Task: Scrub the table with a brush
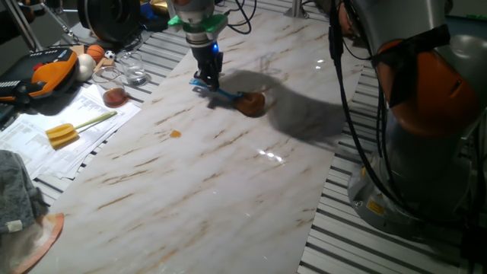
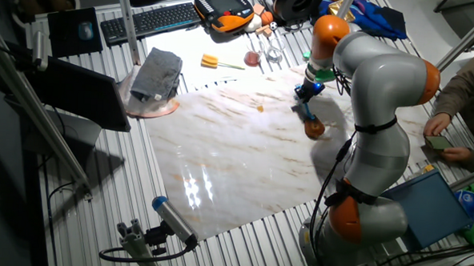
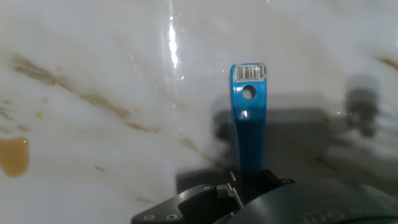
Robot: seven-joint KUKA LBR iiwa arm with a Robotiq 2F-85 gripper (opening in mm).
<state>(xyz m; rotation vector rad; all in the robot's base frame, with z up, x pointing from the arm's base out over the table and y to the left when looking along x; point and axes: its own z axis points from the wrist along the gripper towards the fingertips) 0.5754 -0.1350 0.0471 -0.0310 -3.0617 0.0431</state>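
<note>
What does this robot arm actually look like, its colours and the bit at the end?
The arm is a chain of rounded silver-grey segments with orange bands at the joints. Black cables run down along it. Near the wrist sits a green ring, and below it the small black gripper, with a blue light glowing on it. In the hand view, only dark parts of the gripper show.

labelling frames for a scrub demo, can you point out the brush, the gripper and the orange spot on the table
brush [image 1: 251,103]: one fixed view, on the brown bristle head.
gripper [image 1: 207,78]: one fixed view, between the fingertips at the blue handle.
orange spot [image 1: 176,134]: one fixed view, centre of the spot on the slab.
</note>
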